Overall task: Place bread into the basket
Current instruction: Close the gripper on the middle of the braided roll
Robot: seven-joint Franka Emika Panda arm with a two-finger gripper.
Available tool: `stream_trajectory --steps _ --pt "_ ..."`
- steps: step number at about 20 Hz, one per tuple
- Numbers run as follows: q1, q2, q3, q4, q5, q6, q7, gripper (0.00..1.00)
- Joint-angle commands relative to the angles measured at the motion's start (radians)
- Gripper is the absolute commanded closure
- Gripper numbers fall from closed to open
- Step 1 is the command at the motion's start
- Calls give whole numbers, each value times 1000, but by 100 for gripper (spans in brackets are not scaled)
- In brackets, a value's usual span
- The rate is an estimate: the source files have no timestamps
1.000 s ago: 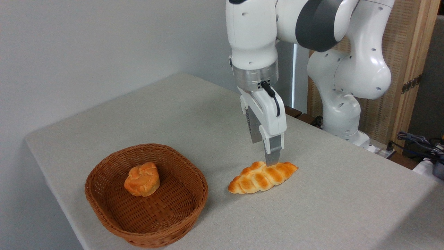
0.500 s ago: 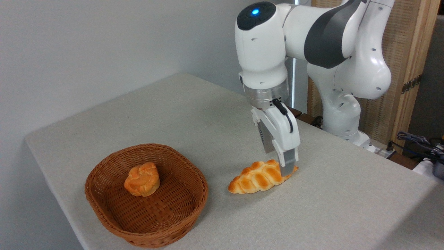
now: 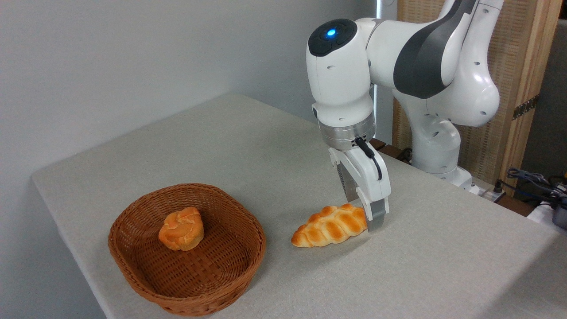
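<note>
Item 1, bread (image 3: 330,226): lying on table (image 3: 443,266), right of basket (image 3: 133,261), outside it. Item 2, gripper (image 3: 370,219): I have it lowered at the loaf's right end; jaw gap hidden, grip unconfirmed. Step: grasping. Next, I judge: close, lift, carry left over rim.

A pale grey, cloth-textured bench (image 3: 248,146) carries two things directly: a shallow brown woven wicker basket (image 3: 146,270) near its front left corner, and just to the right, apart from it, an elongated golden-orange braided loaf (image 3: 328,226) lying flat.
</note>
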Motion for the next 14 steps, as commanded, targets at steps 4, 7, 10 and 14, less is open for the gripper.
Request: stream_trajectory --steps 4,7,10,14 --pt "-31 -2 12 -16 15 38 12 0" --pt "-44 6 12 -16 15 60 14 0" --pt "-47 12 12 -27 15 83 14 0" --pt "-49 38 11 -30 15 133 14 0"
